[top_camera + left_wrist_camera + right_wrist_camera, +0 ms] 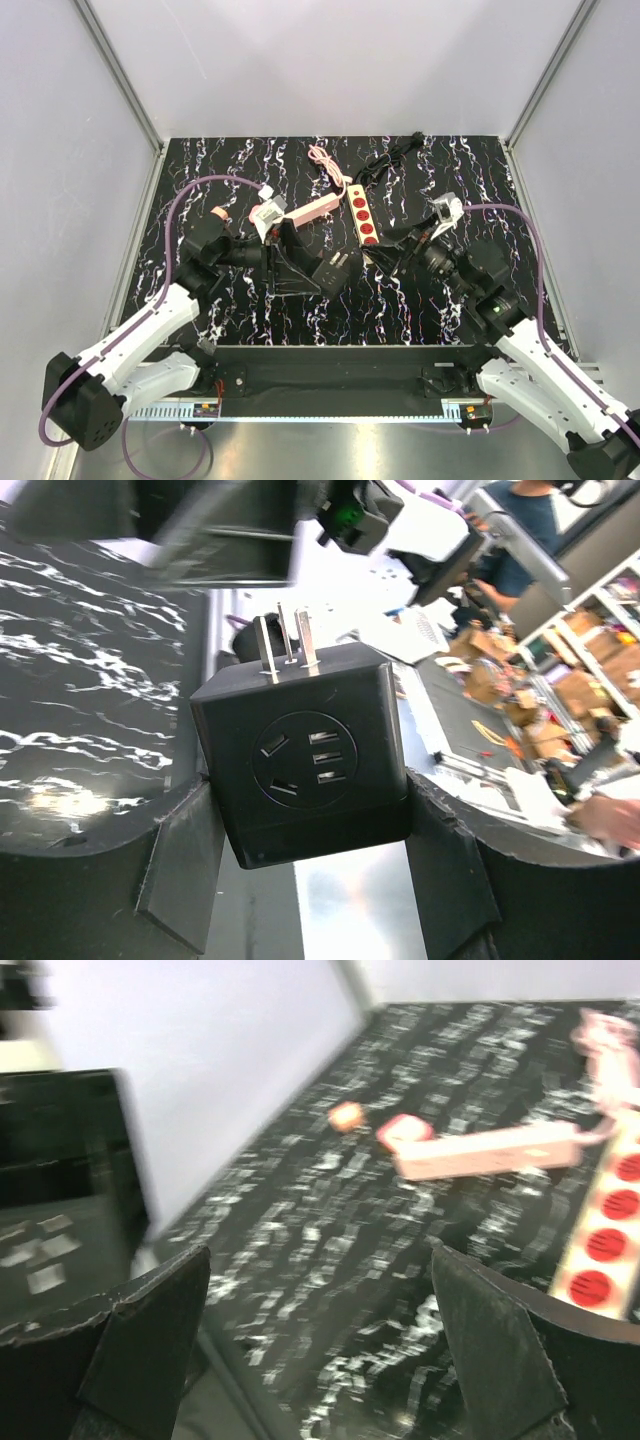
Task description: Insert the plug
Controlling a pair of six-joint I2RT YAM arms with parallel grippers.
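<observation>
Only the left wrist view shows the black plug [300, 760] up close: a smooth square box with three shiny metal pins. The left gripper [310, 865] is clamped on it, over the speckled table [60, 680]. The right gripper [320, 1330] is wide apart and holds nothing, near the strip [605, 1240] with round red holes.

The tabletop [400, 310] is black with white marble-like veining, closed in on three sides by plain pale grey walls [330, 60] — aluminium posts [122, 80] run up the back corners. A brushed metal surface [330, 450] lies below the near edge, catching a bright reflection. The left wrist view shows a blurred workshop beyond: shelves [590, 670] crowded with cardboard boxes, a cluttered bench [470, 710], and a person in a blue shirt [520, 520].
</observation>
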